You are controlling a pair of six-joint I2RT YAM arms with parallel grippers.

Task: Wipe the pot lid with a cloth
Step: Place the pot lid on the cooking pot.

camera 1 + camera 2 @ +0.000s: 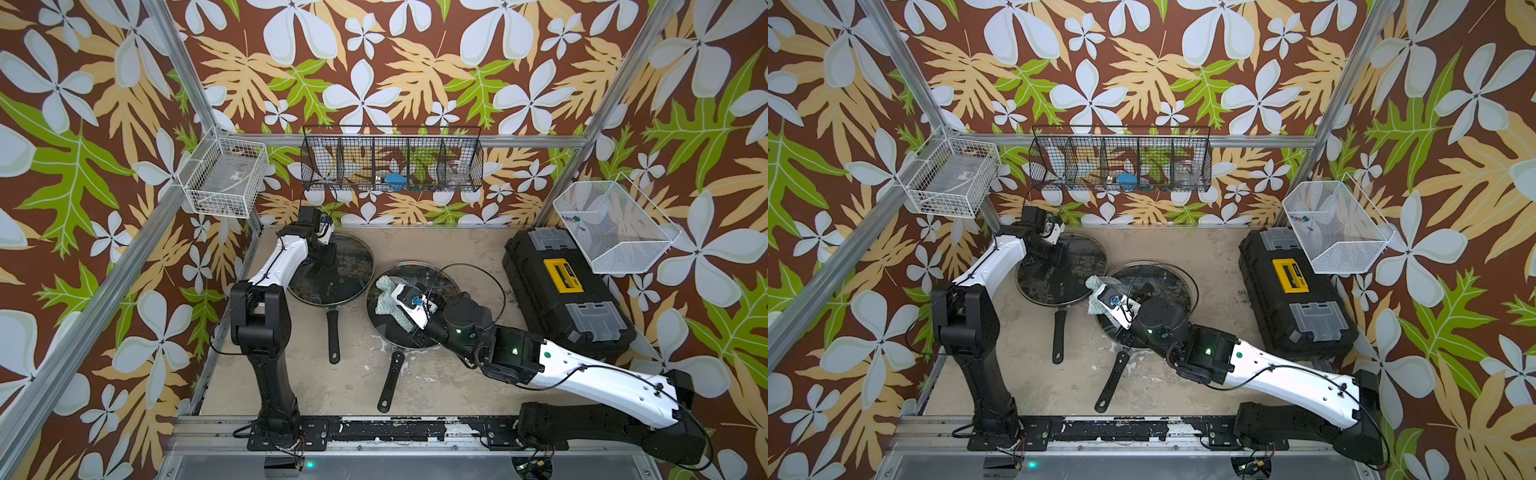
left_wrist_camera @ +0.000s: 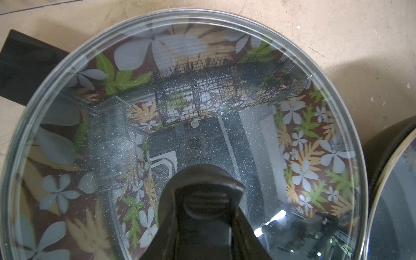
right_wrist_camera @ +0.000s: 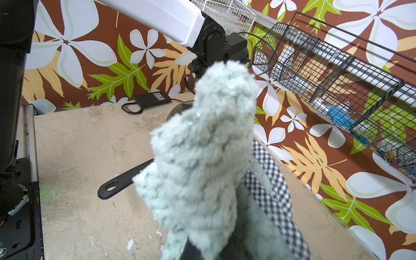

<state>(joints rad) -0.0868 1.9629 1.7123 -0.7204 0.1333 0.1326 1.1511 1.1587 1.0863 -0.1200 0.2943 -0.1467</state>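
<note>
The right jaws are clamped on the cloth (image 1: 384,307), held up in the air above the left part of the pot lid (image 1: 424,272), which sits on a pan (image 1: 390,386) on the tabletop (image 1: 457,249). The left jaws grip the black handle (image 2: 204,201) of the smaller lid (image 1: 336,274) beside it.

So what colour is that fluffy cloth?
The cloth is pale mint-teal, with a black-and-white checked edge. The right wrist view shows it best.
</note>
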